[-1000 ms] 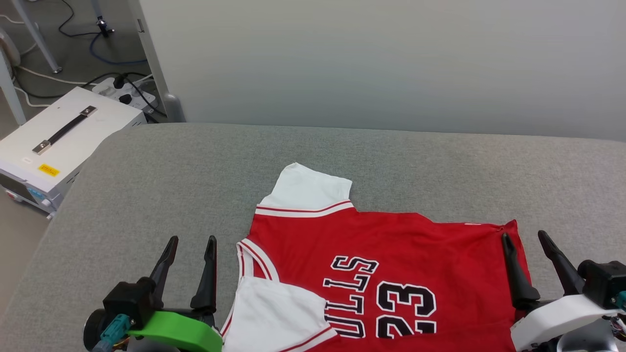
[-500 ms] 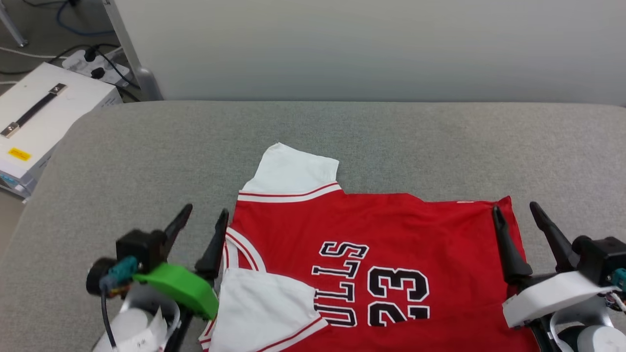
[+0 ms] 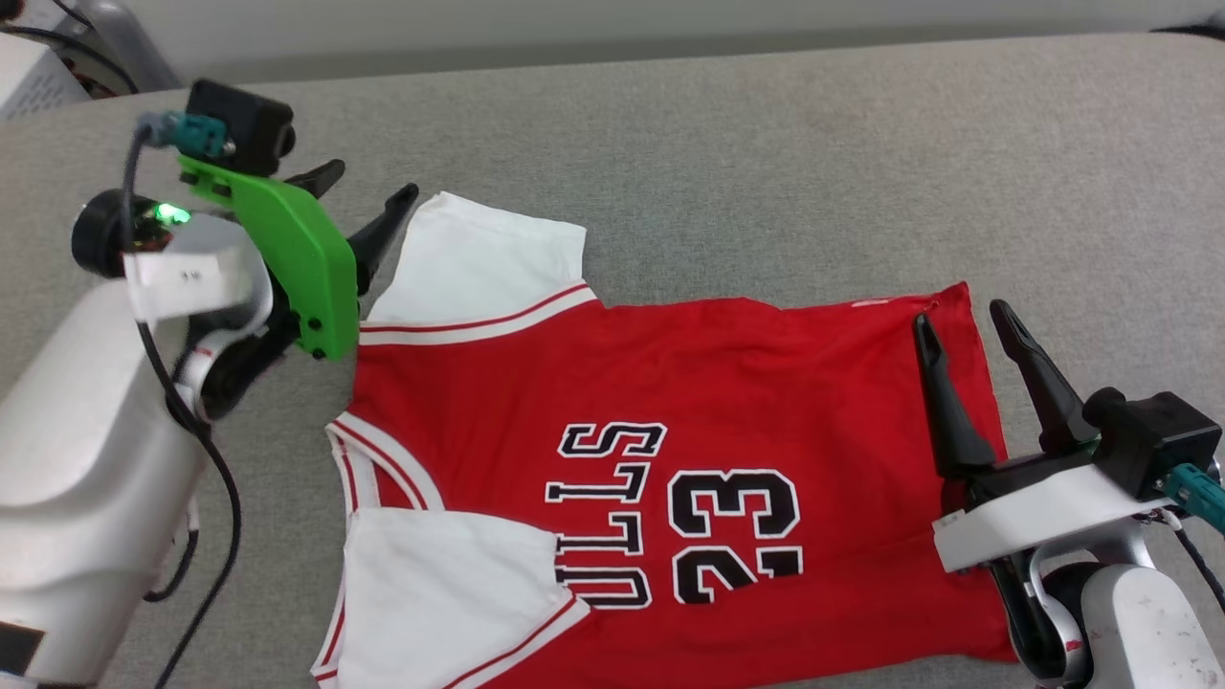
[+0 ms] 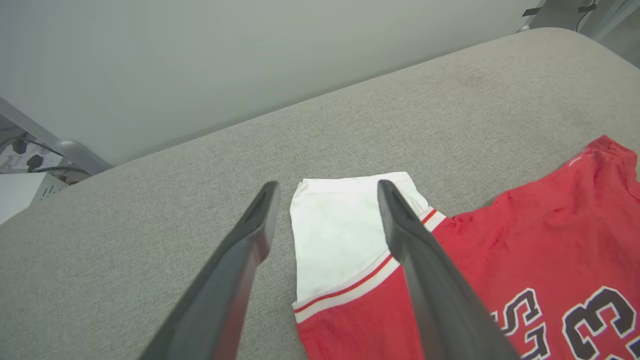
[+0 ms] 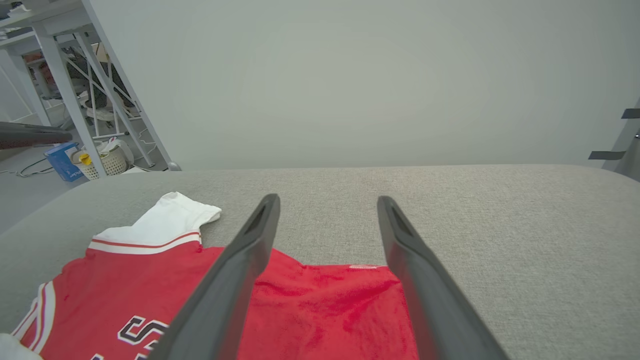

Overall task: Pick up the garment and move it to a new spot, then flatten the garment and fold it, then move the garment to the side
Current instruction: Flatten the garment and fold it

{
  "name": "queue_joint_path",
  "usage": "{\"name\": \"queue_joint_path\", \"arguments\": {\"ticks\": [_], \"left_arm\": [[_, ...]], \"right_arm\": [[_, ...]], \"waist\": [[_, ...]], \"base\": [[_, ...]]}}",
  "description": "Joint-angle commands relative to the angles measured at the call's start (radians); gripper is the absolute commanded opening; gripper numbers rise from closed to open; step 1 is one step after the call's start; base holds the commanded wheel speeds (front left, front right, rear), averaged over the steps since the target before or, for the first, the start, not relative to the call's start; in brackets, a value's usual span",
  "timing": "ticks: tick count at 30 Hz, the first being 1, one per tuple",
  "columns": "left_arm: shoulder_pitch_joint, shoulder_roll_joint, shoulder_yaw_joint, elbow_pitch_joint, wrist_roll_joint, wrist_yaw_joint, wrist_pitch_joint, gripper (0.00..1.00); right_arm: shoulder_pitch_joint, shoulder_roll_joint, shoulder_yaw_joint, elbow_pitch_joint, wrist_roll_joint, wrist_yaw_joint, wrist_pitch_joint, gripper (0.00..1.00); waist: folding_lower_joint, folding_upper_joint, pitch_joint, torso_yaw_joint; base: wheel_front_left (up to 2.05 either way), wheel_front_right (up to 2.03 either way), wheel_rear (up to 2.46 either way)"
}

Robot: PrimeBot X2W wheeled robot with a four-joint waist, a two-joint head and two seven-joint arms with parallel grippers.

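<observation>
On the grey pad (image 3: 766, 144), the garment (image 3: 689, 383) lies spread, print up. Its ten o'clock sleeve (image 3: 478, 263) sits beside the left gripper (image 3: 368, 184), splayed and empty. The right gripper (image 3: 962, 314), likewise parted, straddles the three o'clock hem (image 3: 976, 383). I'd pinch both far corners in turn, left first.

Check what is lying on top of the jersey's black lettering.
The jersey has its near white sleeve folded inward over the start of the lettering. ULLS and the 23 show; any letters beneath that sleeve are covered.
</observation>
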Motion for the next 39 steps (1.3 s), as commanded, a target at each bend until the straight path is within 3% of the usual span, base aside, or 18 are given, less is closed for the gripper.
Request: {"name": "queue_joint_path", "arguments": {"ticks": [1,2,10,16,22,29,31,39], "left_arm": [[-0.048,0.018,-0.015,0.020,-0.048,-0.002,0.049,1.00],[-0.138,0.056,-0.063,0.058,-0.149,-0.002,0.197,1.00],[-0.318,0.113,-0.135,0.197,-0.206,-0.002,0.354,1.00],[-0.366,0.151,-0.211,0.286,-0.196,-0.002,0.395,1.00],[-0.388,0.186,-0.246,0.359,-0.162,-0.002,0.346,1.00],[-0.387,0.176,-0.257,0.432,-0.171,-0.002,0.297,1.00],[-0.383,0.165,-0.259,0.437,-0.195,-0.002,0.300,0.00],[-0.372,0.149,-0.264,0.432,-0.248,-0.002,0.262,0.00]], "right_arm": [[-0.021,0.007,0.004,0.003,-0.007,-0.001,-0.013,1.00],[-0.038,0.015,0.013,0.011,-0.009,-0.001,-0.031,1.00],[-0.082,0.030,0.063,0.030,0.017,-0.001,-0.073,1.00],[-0.089,0.037,0.073,0.056,0.044,-0.001,-0.085,1.00],[-0.099,0.039,0.086,0.064,0.046,-0.001,-0.100,1.00],[-0.102,0.040,0.094,0.067,0.044,-0.001,-0.103,1.00],[-0.102,0.041,0.094,0.068,0.042,-0.001,-0.101,1.00],[-0.103,0.037,0.074,0.066,0.027,-0.001,-0.089,1.00]], "waist": [[0.0000,0.0120,0.095,-0.088],[0.0000,0.0120,0.130,-0.113],[0.0000,0.0120,0.204,-0.172],[0.0000,0.0120,0.238,-0.204],[0.0000,0.0120,0.261,-0.225],[0.0000,0.0120,0.273,-0.228],[0.0000,0.0120,0.273,-0.226],[0.0000,0.0120,0.245,-0.200]], "base": [[0.00,0.00,0.00],[0.00,0.00,0.00],[0.00,0.00,0.00],[0.00,0.00,0.00],[0.00,0.00,0.00],[0.00,0.00,0.00],[0.00,0.00,0.00],[0.00,0.00,0.00]]}}
